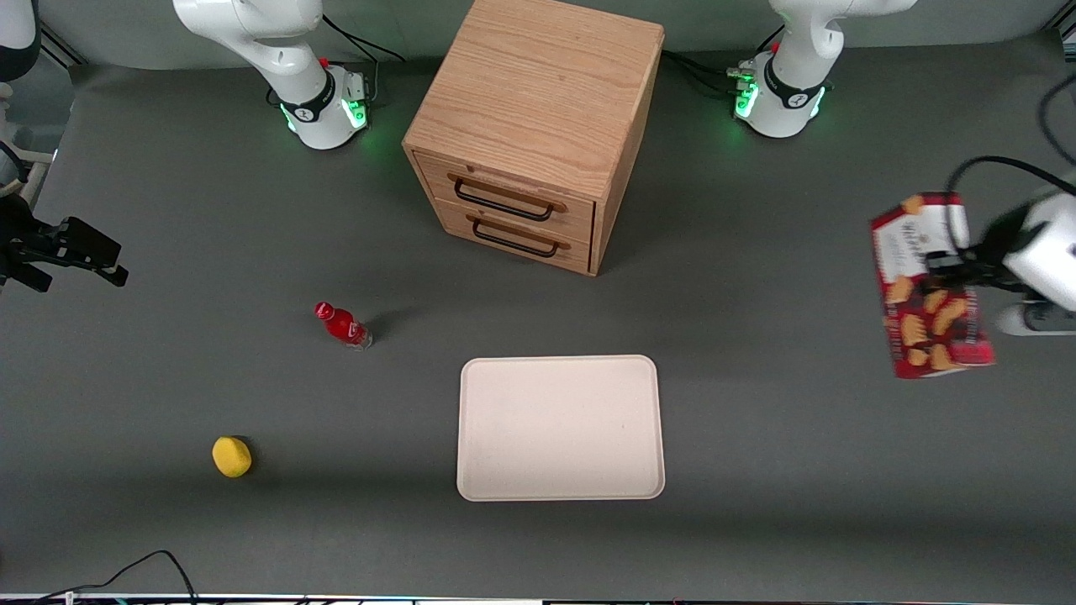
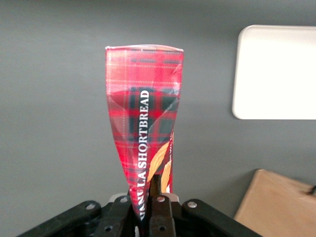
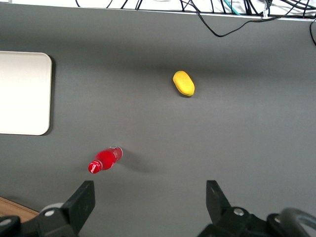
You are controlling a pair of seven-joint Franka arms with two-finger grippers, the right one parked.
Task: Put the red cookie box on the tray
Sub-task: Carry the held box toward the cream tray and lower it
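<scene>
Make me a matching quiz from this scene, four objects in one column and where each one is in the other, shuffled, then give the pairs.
Things:
1. red cookie box
2. tray
3. small red bottle
4. yellow lemon-like object

Places:
A. lying on the table near the wooden drawer cabinet, toward the parked arm's end
B. held off the table in the left gripper, jaws shut on it
C. nearest the front camera, toward the parked arm's end
D. flat on the table in front of the cabinet's drawers

Pairs: 1-B, 2-D, 3-A, 4-C

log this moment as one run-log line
phase: carry | gripper: shut on red cookie box, lifted toward working arm's end of table | tray: bare, box not yet over it | status: placement pending
</scene>
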